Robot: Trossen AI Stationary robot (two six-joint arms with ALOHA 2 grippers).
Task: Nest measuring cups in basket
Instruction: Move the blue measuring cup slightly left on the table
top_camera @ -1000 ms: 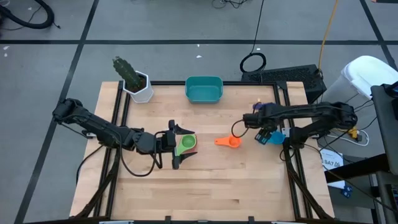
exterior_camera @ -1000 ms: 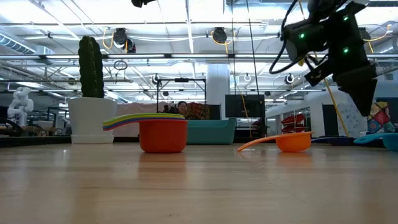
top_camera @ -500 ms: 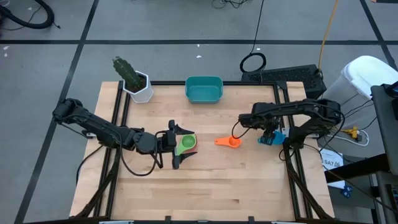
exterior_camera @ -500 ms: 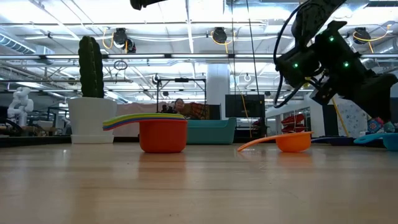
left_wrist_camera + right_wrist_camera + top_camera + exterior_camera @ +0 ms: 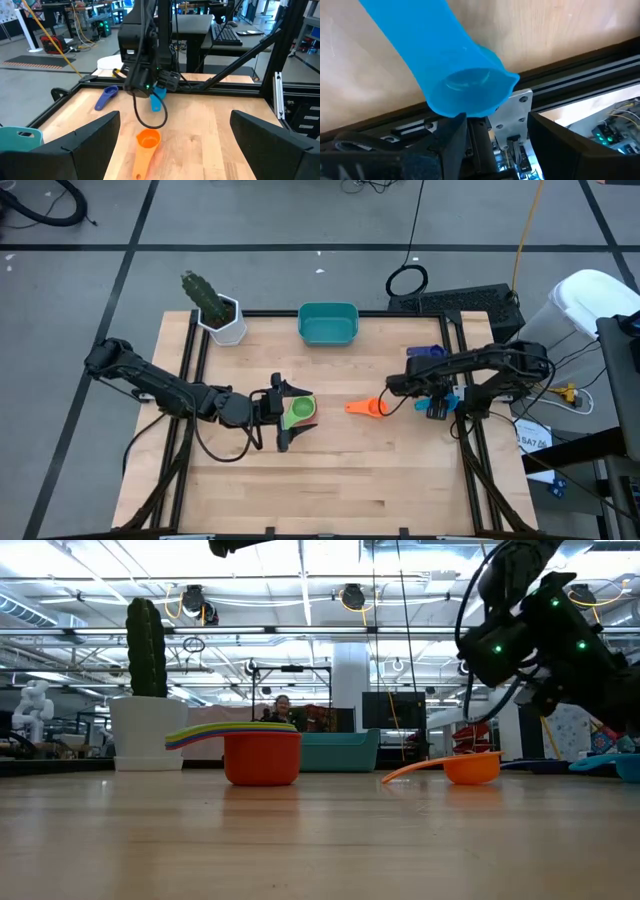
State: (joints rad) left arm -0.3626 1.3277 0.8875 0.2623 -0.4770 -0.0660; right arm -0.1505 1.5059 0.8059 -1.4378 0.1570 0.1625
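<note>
Light blue measuring cup (image 5: 460, 75): handle cut off at right wrist picture's edge. Nested cups (image 5: 299, 411): mostly visible between left gripper's fingers in high view. Right gripper's finger gap: about half open.

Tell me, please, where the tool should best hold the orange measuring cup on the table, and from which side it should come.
Probably the flat handle, from above. The orange measuring cup sits upright, alone on the table, with its handle pointing toward the left arm's side, free of other objects. The thin handle would suit two fingers better than the round bowl.
</note>
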